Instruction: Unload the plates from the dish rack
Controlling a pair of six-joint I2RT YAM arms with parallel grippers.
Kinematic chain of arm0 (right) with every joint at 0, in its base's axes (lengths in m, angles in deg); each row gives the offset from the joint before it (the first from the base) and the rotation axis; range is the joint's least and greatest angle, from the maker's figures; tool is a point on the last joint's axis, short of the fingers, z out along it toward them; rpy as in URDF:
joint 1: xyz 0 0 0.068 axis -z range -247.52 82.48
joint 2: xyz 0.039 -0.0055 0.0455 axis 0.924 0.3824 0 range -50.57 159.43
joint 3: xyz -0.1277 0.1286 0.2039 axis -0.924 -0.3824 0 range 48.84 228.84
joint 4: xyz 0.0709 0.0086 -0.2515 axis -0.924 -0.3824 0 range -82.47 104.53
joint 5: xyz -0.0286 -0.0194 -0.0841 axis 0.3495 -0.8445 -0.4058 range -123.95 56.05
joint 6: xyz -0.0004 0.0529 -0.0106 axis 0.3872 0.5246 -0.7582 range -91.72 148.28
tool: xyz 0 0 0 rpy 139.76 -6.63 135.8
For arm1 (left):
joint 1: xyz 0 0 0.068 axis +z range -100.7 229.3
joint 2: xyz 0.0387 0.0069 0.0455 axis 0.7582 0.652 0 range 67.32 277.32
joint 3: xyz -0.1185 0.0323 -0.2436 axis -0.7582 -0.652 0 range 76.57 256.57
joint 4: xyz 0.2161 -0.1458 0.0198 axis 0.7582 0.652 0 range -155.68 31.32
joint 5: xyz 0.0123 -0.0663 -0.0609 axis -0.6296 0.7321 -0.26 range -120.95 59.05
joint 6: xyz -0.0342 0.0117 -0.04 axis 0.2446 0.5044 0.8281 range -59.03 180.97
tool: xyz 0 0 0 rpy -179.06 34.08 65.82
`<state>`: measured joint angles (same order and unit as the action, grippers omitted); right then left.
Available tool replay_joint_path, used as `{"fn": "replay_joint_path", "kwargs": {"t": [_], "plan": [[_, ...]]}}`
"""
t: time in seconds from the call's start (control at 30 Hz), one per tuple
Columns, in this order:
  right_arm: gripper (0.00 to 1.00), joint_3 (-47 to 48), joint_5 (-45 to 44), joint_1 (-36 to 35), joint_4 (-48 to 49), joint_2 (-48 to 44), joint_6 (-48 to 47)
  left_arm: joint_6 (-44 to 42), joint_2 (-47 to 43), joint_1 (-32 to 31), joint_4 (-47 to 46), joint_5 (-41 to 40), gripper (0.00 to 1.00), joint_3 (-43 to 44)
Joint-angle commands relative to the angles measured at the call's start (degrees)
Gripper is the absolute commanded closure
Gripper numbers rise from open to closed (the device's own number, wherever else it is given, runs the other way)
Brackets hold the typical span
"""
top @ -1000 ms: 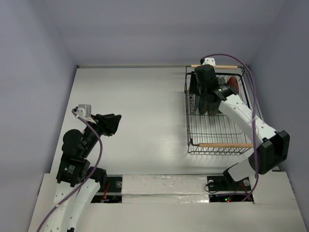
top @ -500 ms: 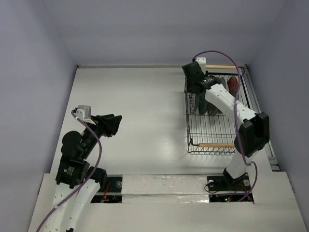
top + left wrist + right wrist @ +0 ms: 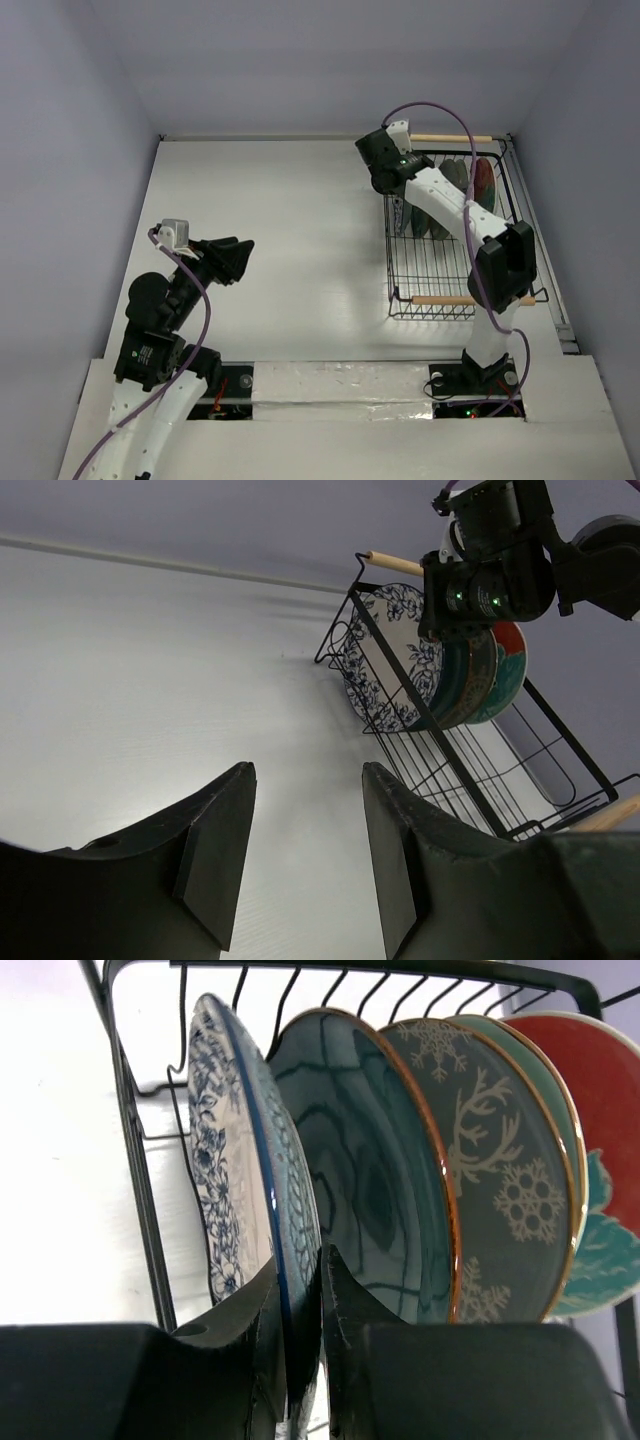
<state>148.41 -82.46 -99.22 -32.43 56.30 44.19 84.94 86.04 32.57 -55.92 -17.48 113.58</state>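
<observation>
The black wire dish rack [image 3: 455, 300] stands at the right of the table with five plates upright in its far end. In the right wrist view they run left to right: the white patterned-rim plate [image 3: 225, 1160], the teal-blue one [image 3: 370, 1180], the grey-green deer plate [image 3: 490, 1190], the green one and the red one [image 3: 610, 1110]. My right gripper [image 3: 298, 1260] is shut on the top rim of the patterned-rim plate, one finger on each face. My left gripper [image 3: 240, 255] hovers open over the left side of the table, far from the rack, with nothing between its fingers [image 3: 225, 840].
The rack's two wooden handles lie at its far end [image 3: 450, 138] and near end [image 3: 465, 299]. The table's back wall runs just behind the rack. White table surface [image 3: 290, 220] spreads between the left gripper and the rack.
The right arm has swung left to the rack's far left corner and its jaws have closed on the patterned-rim plate's rim. The left arm has barely moved.
</observation>
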Motion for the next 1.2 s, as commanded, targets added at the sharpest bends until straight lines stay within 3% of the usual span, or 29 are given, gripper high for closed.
{"fn": "replay_joint_path", "kwargs": {"t": [0.0, 0.07, 0.2, 0.43, 0.67, 0.77, 0.9, 1.17], "plan": [[0.94, 5.71, -6.06, -2.48, -1.28, -0.79, 0.36, 0.12, -0.62, -0.67, -1.76, -0.12, 0.56, 0.95], [1.00, 8.17, -7.29, -3.10, -2.43, -0.52, 0.10, 0.12, -0.62, -0.67, -1.76, -0.20, 0.56, 1.04], [1.00, 11.43, -11.68, -4.33, -4.63, -1.13, -0.87, 0.20, -0.70, -0.67, -1.67, -0.38, 0.56, 1.04], [1.00, 16.26, -15.82, -5.56, -7.35, -6.32, -2.89, 0.20, -0.53, -1.20, -1.59, -0.29, 0.25, 0.95], [1.00, 20.05, -15.04, -9.59, -8.42, -15.53, -2.72, 0.38, -0.26, -1.20, -1.23, -1.26, 0.20, 1.13], [1.00, 19.00, -8.99, -11.62, -4.12, -18.44, -2.28, 0.47, -0.18, -1.20, -1.15, -1.78, 0.21, 1.13], [1.00, 13.57, 5.94, -13.12, 6.59, -19.07, 0.97, 0.47, -0.09, -1.20, -1.06, -1.96, 0.22, 1.13], [1.00, 6.07, 30.04, -15.58, 32.18, -8.80, 13.79, 0.56, -0.09, -1.20, -1.06, -2.75, 0.23, 0.95]]}}
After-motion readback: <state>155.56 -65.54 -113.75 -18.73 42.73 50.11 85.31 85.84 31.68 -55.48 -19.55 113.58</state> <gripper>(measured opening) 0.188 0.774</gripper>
